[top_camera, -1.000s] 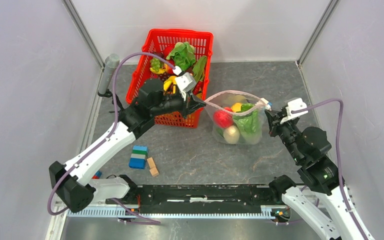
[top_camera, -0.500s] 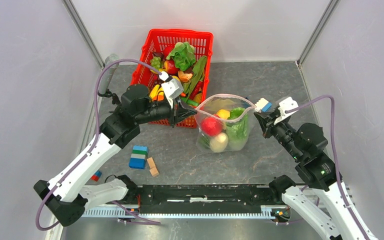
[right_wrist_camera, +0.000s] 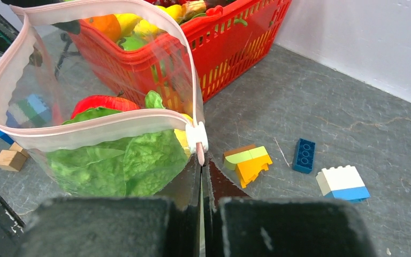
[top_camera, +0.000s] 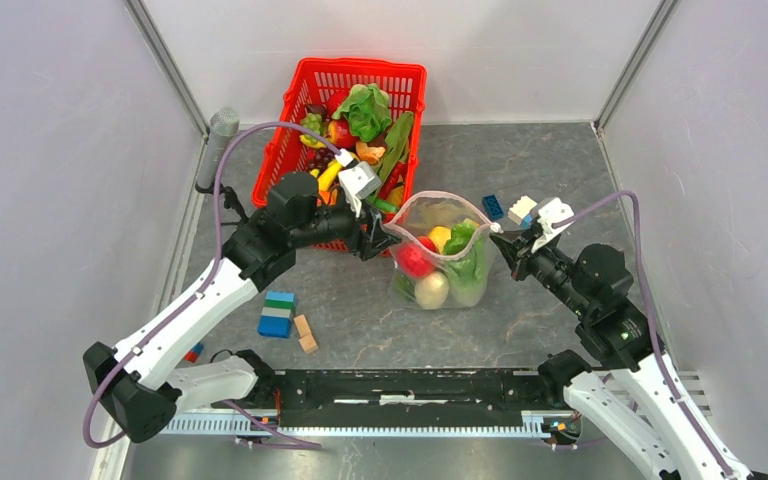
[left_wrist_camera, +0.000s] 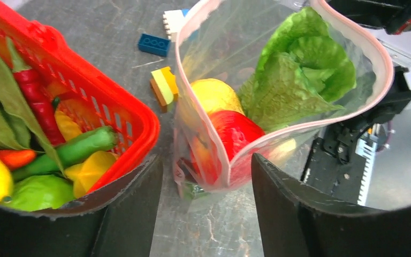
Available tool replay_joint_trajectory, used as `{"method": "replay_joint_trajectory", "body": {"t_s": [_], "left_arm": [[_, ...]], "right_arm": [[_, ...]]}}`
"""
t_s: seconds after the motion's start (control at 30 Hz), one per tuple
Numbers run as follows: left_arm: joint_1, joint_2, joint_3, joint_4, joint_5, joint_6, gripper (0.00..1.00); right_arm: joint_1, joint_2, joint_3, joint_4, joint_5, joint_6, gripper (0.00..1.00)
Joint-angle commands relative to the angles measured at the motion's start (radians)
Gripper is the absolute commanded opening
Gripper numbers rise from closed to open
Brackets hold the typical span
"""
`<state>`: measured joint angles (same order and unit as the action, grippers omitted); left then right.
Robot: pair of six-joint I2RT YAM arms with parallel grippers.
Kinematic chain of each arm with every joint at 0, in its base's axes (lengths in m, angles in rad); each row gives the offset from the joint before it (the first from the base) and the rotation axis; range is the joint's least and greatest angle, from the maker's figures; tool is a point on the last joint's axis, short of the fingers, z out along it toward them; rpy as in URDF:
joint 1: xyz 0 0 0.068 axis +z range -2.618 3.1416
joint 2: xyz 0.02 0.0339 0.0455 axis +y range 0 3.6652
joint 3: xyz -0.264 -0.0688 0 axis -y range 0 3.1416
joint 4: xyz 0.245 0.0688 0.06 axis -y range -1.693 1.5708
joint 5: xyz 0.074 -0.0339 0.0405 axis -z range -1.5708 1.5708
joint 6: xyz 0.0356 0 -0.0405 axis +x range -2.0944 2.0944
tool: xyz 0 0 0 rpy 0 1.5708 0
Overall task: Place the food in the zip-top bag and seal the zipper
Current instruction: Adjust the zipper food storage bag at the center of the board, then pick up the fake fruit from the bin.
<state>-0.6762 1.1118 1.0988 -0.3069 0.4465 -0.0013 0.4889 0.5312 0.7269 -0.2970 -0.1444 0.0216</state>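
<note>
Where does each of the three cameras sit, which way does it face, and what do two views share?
Top external: above and behind the arm bases, looking down at the table; both arms show.
Left wrist: on the left arm, facing the zip-top bag beside the red basket; the open left gripper shows.
Right wrist: on the right arm, facing the zipper slider; the shut right gripper shows.
Shared: both wrist views show the bag's leafy greens.

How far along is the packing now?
Done: a red apple, yellow fruit and leafy greens sit in the zip-top bag. In hand: the right hand pinches its slider end; the left hand is open at the other corner. Left: the zipper gapes, and the red basket holds more food.
</note>
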Motion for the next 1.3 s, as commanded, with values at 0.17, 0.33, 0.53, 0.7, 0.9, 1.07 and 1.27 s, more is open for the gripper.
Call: {"method": "replay_joint_trajectory", "body": {"t_s": [0.17, 0.33, 0.53, 0.7, 0.9, 1.07, 1.27], "left_arm": [[0.006, -0.051, 0.120, -0.004, -0.203, 0.076, 1.00], [0.006, -0.052, 0.160, -0.053, -0.282, 0.099, 1.00], [0.020, -0.040, 0.173, -0.059, -0.579, 0.020, 1.00], [0.110, 0.081, 0.304, -0.180, -0.748, -0.133, 1.00], [0.184, 0.276, 0.435, -0.349, -0.658, -0.145, 1.00], [0.214, 0.363, 0.435, -0.420, -0.713, -0.122, 1.00], [0.260, 0.410, 0.439, -0.442, -0.683, -0.121, 1.00]], "right_arm": [[-0.001, 0.000, 0.014, 0.077, -0.047, 0.012, 0.00], [-0.001, -0.003, 0.020, 0.065, -0.058, 0.009, 0.00], [-0.001, -0.007, 0.019, 0.059, -0.057, 0.007, 0.00], [-0.001, -0.006, 0.029, 0.053, -0.064, 0.009, 0.00], [-0.001, -0.010, 0.036, 0.049, -0.073, 0.016, 0.00], [0.000, -0.008, 0.037, 0.040, -0.095, 0.016, 0.00], [-0.001, -0.006, 0.044, 0.034, -0.097, 0.009, 0.00]]}}
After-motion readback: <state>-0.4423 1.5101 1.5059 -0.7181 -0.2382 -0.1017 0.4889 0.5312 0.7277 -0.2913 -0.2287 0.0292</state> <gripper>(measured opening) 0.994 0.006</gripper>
